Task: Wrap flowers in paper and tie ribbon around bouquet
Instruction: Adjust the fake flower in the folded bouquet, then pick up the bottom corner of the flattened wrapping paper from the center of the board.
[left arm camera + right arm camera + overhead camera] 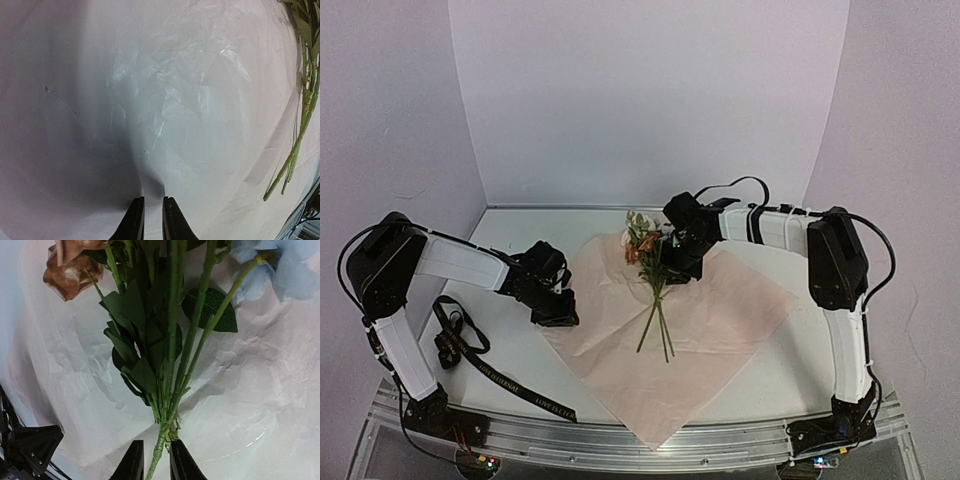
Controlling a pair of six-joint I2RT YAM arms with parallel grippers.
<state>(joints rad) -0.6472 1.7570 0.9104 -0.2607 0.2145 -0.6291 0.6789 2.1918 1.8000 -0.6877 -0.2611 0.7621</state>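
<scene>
The flowers [645, 245] lie on the pale pink paper [720, 320], blooms toward the back and thin green stems [658, 325] pointing to the near edge. My right gripper [675, 265] is low over the bunch. In the right wrist view its jaws [156, 444] stand slightly apart around the stems [161, 440], with a gap on the left side. My left gripper [560, 310] is at the paper's left edge. In the left wrist view [153, 200] a raised fold of paper [175, 100] runs between its narrow jaws. The stem ends [295, 150] show at the right there.
The black ribbon [470, 350] with gold lettering lies loose on the white table [520, 225], left of the paper, trailing to the near edge. Pale walls close the back and sides. The table's metal front rail [620, 440] runs under the paper's near corner.
</scene>
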